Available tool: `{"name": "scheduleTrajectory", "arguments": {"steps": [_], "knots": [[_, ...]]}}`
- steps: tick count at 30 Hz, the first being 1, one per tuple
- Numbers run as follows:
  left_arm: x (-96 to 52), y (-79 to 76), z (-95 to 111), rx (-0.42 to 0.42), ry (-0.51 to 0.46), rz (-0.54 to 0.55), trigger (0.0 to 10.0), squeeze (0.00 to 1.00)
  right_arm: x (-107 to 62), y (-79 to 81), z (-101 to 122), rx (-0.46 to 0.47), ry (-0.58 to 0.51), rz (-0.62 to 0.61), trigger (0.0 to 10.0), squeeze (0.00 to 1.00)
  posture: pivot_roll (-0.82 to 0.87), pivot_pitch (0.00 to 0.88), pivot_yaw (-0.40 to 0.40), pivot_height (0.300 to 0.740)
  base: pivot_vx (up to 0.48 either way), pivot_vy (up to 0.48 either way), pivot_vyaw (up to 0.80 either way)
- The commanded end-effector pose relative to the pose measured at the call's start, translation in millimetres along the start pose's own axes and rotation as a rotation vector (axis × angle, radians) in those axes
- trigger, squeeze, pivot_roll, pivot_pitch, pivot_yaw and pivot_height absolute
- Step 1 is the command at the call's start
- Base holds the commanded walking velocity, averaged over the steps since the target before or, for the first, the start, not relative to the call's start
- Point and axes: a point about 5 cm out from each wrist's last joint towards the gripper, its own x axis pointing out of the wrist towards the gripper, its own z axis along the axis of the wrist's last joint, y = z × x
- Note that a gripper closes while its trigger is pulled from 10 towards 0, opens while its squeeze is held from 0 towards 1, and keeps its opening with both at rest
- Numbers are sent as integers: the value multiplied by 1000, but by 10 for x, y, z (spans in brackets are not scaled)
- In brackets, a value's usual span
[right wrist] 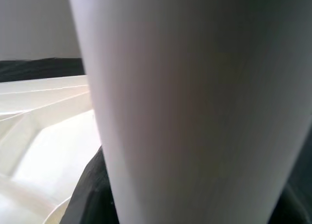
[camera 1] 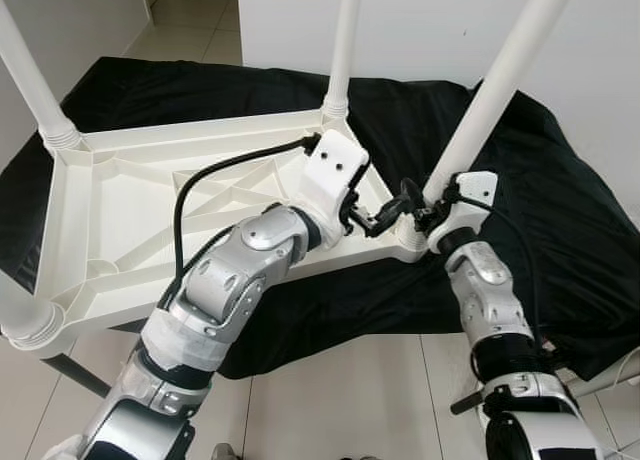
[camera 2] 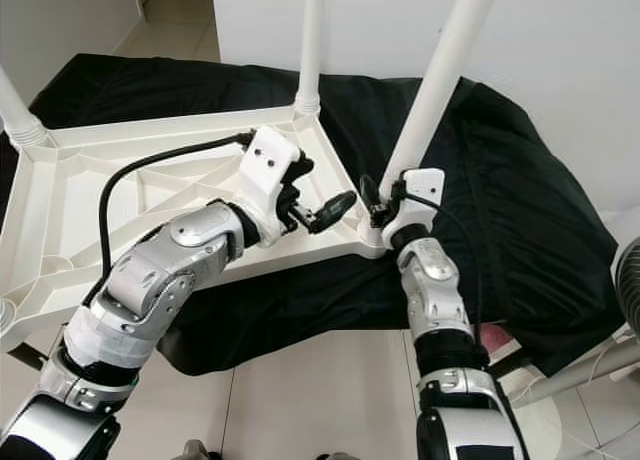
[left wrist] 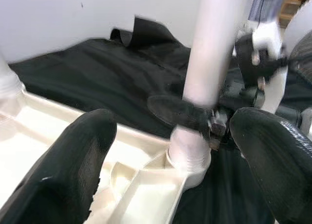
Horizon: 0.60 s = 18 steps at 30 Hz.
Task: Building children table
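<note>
Both silver arms reach forward from the near edge; the right gripper (camera 1: 432,212) is clamped round the base of the near-right leg (camera 1: 490,100), just above its corner socket; the left gripper (camera 2: 318,215) sits just left of that leg, fingers spread wide and holding nothing, as the left wrist view shows with one finger (left wrist: 63,170) over the white frame. The children's table (camera 1: 90,220) lies upside down on a black cloth (camera 1: 560,200), ribbed underside up; further off, the far-right leg (camera 1: 343,40) and the far-left leg (camera 1: 30,70) stand in their sockets.

The near-right leg leans to the right; if it is not fully seated, twisting or releasing it could let it tip out, or drag the light frame across the cloth. The right wrist view presses close against the leg's white surface; the head views and the left wrist view show its tilt.
</note>
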Motion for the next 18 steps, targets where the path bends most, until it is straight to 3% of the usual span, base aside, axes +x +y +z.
{"name": "scheduleTrajectory", "arguments": {"steps": [1, 9, 12, 18], "knots": [[-22, -63, -49, 11, 16, -85, 10000, 0, -110, 14, -301, 20, 156, -67, 10000, 0, 25, 93, -51, 740, 0, 0, 0], [-106, -47, -202, 38, 68, -71, 10000, 0, -150, 170, -260, 18, 104, -221, 10000, 0, 23, 100, -67, 740, 0, 0, 0], [-119, -51, -268, 47, 87, -62, 10000, 0, -191, 187, -271, -5, 99, -350, 10000, 0, 22, 105, -74, 740, 0, 0, 0], [-127, -70, -320, 45, 94, -59, 10000, 0, -208, 223, -192, -13, 77, -388, 10000, 0, 5, 102, -75, 740, 0, 0, 0]]}}
